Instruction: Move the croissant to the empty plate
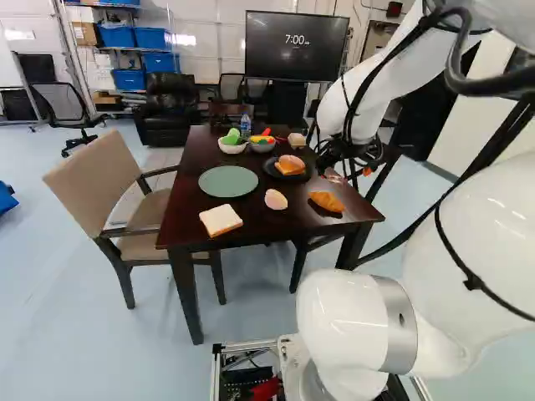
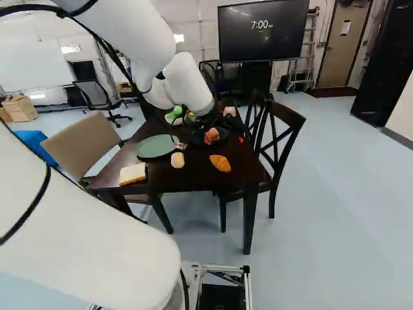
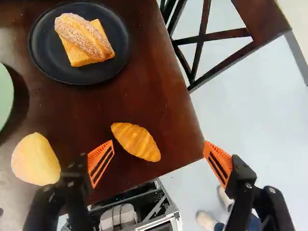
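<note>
Reaching forward over the right side of a dark table [image 1: 184, 227], the white arm [image 1: 393, 75] has its gripper [image 1: 351, 174] spread wide and holding nothing. The croissant [image 3: 135, 141] rests on the bare tabletop, near the corner closest to the base. In the wrist view it shows in the gap between the two orange pads [image 3: 101, 162], much nearer one than the other; whether that pad touches it, I cannot tell. The green plate [image 1: 228, 181] has nothing on it and sits near the table's left edge in the left base view. Between it and the croissant lies a pale bun [image 1: 276, 200], and nearer the base is a bread slice [image 1: 221, 220]. Beyond the croissant, a black plate [image 3: 48, 62] bears a sugared roll [image 3: 82, 33] on a yellow slice [image 3: 79, 58]. Farther back stand a white bowl [image 1: 232, 148], a grey bowl [image 1: 262, 147] and a bottle [image 1: 245, 127]. A beige chair [image 1: 94, 180] is at the table's left, a dark chair [image 2: 277, 155] at its right.
</note>
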`<state>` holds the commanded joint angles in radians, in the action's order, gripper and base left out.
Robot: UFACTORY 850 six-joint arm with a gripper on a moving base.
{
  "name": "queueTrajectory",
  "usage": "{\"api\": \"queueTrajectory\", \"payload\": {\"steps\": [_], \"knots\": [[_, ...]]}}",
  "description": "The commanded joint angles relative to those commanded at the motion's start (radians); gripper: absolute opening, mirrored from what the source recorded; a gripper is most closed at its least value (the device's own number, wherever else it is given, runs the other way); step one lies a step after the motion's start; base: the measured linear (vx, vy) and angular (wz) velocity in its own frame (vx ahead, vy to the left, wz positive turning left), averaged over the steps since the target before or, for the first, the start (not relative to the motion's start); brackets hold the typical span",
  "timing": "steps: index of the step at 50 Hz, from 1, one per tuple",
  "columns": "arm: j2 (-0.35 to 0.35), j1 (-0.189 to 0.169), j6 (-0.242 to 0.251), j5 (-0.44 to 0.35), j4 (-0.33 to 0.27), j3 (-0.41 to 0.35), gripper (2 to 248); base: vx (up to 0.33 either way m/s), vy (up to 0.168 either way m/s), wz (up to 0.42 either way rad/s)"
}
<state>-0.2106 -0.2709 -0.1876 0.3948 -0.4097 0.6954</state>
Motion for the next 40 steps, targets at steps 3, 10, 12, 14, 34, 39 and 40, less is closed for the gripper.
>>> {"api": "queueTrajectory", "payload": {"steps": [3, 10, 12, 14, 34, 39, 40], "knots": [[0.009, 0.002, 0.031, 0.005, 0.000, 0.008, 247, 0.000, 0.000, 0.000], [0.015, 0.003, 0.104, 0.027, 0.000, 0.013, 247, 0.000, 0.000, 0.000], [0.015, 0.003, 0.125, 0.035, 0.000, 0.013, 247, 0.000, 0.000, 0.000], [0.015, 0.003, 0.146, 0.044, 0.000, 0.013, 247, 0.000, 0.000, 0.000], [0.021, 0.004, 0.356, 0.136, 0.000, 0.018, 247, 0.000, 0.000, 0.000], [0.030, 0.006, 0.408, 0.146, -0.001, 0.027, 247, 0.000, 0.000, 0.000], [0.033, 0.007, 0.419, 0.148, -0.001, 0.029, 247, 0.000, 0.000, 0.000]]}}
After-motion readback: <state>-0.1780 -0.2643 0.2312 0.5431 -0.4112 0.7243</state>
